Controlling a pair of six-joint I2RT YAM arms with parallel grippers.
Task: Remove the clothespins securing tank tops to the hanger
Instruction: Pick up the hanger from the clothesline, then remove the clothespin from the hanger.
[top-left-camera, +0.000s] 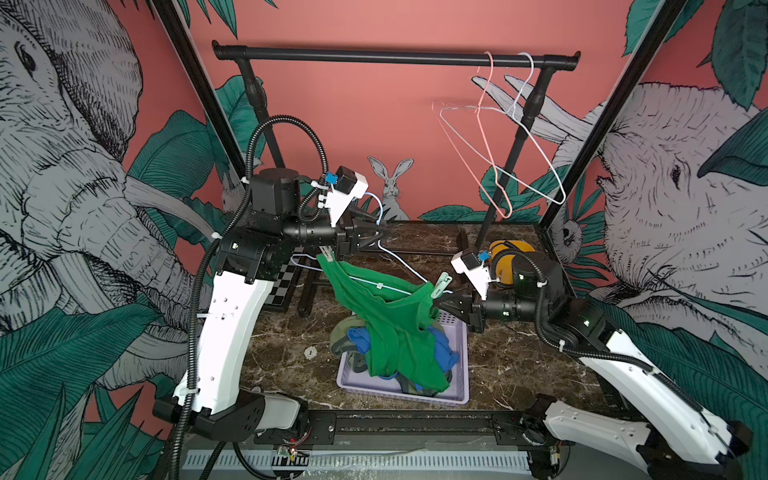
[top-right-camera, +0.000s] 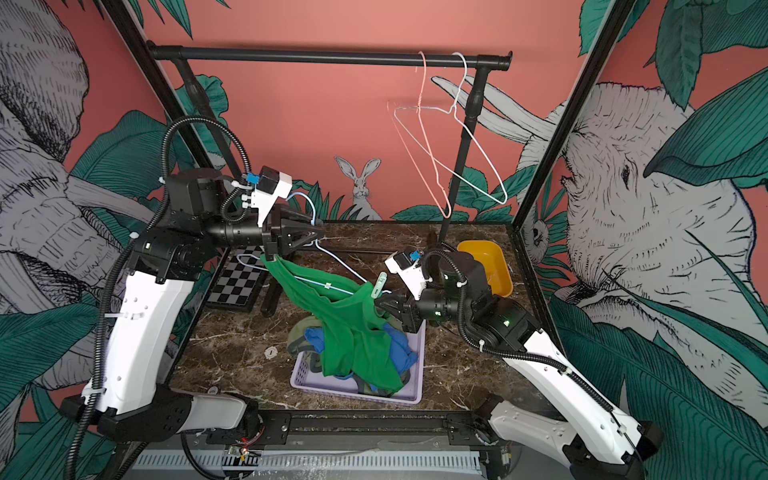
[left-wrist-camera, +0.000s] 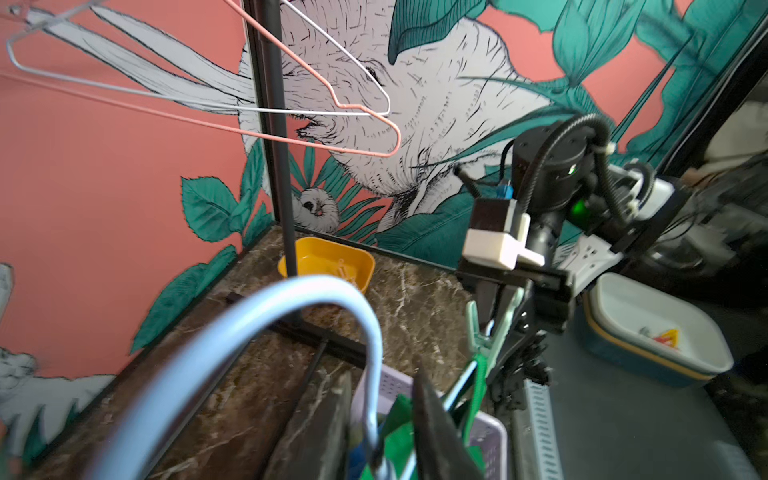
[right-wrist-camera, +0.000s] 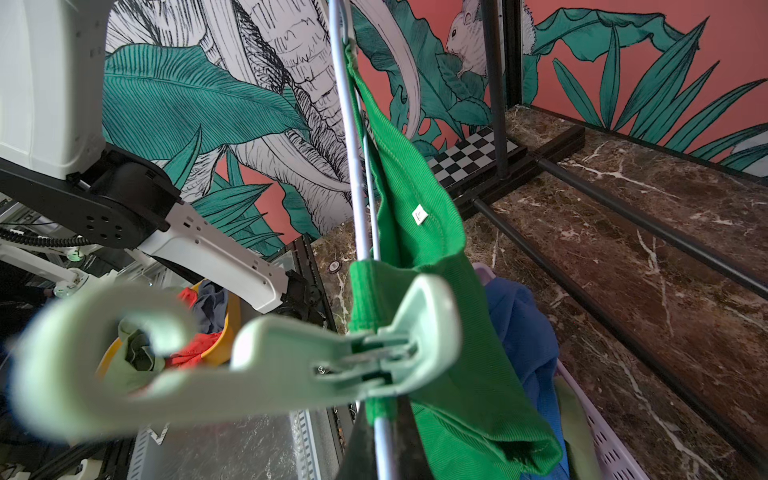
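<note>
Clothespins (top-left-camera: 327, 252) pin the green top (top-left-camera: 395, 328) to the blue hanger (top-left-camera: 401, 262): a pale one just under my left gripper (top-left-camera: 376, 237), closed on the top's strap, and the mint clothespin (top-left-camera: 441, 284) standing tilted just above my nearer right gripper (top-left-camera: 440, 305), clamped on the wire.

A robot lab cell: two bench-mounted arms (top-left-camera: 228, 328), mural-printed walls (top-left-camera: 374, 124), marble tabletop (top-left-camera: 519, 365).

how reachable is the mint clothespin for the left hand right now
probably not as is: the left hand is shut on the blue hanger near its hook, while the mint clothespin sits at the hanger's far end, beside the right hand
</note>
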